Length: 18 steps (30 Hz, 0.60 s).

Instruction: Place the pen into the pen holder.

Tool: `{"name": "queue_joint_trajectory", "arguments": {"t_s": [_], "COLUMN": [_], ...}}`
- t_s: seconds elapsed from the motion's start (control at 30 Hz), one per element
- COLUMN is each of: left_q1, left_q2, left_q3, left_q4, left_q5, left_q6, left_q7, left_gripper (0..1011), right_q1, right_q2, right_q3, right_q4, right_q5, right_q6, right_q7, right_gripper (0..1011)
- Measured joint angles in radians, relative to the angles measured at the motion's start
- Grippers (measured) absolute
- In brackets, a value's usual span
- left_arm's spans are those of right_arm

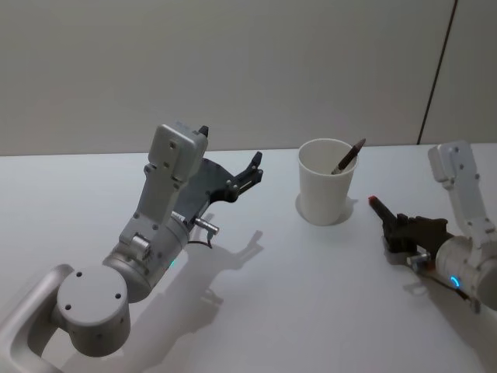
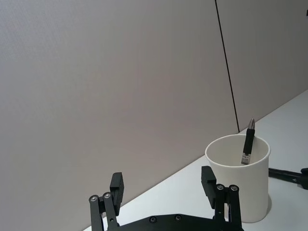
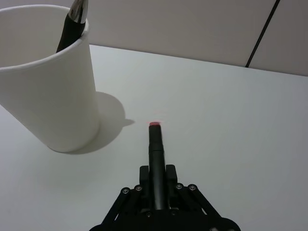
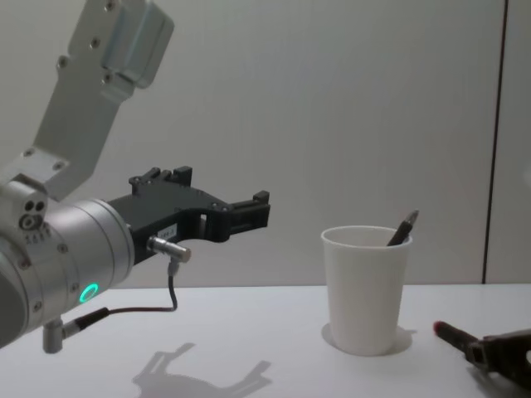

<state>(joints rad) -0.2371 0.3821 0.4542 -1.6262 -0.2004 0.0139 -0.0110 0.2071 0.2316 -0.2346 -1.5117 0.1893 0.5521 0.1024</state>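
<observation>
The pen holder (image 1: 326, 183), a plain white paper cup, stands upright on the table, and a dark pen (image 1: 349, 156) leans inside it with its tip above the rim. My right gripper (image 1: 400, 227) rests low by the table to the right of the cup, shut on a second dark pen (image 1: 380, 208) whose red tip points toward the cup. The right wrist view shows this pen (image 3: 156, 149) between the fingers, a short gap away from the pen holder (image 3: 48, 96). My left gripper (image 1: 252, 172) hovers open and empty, raised left of the cup.
The white table (image 1: 264, 311) runs back to a plain grey wall (image 1: 233, 70). A dark vertical seam (image 1: 439, 70) marks the wall at the right. The left arm's cable (image 4: 170, 290) hangs below its wrist.
</observation>
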Motion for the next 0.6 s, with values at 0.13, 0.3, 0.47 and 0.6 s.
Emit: {"name": "queue_joint_trajectory", "arguments": {"t_s": [0.13,0.3,0.47,0.6], "left_q1": [0.000,0.000,0.000,0.000], "left_q2": [0.000,0.000,0.000,0.000], "left_q3": [0.000,0.000,0.000,0.000], "left_q4": [0.000,0.000,0.000,0.000], "left_q5": [0.000,0.000,0.000,0.000], "left_q6": [0.000,0.000,0.000,0.000], "left_q7": [0.000,0.000,0.000,0.000], "left_gripper": [1001,1001,1001,1001], "right_q1": [-0.004,-0.008,-0.012,-0.016], "right_q2": [0.000,0.000,-0.001,-0.001], "right_q3": [0.001,0.001,0.002,0.002], "right_q4": [-0.004,-0.013,-0.023,-0.032], "right_q5": [-0.001,-0.005,-0.010,-0.016], "right_q6": [-0.024,-0.061,-0.091,-0.122], "right_q7": [-0.005,-0.013,-0.021,-0.029], "right_gripper": [172,169,169,169]}}
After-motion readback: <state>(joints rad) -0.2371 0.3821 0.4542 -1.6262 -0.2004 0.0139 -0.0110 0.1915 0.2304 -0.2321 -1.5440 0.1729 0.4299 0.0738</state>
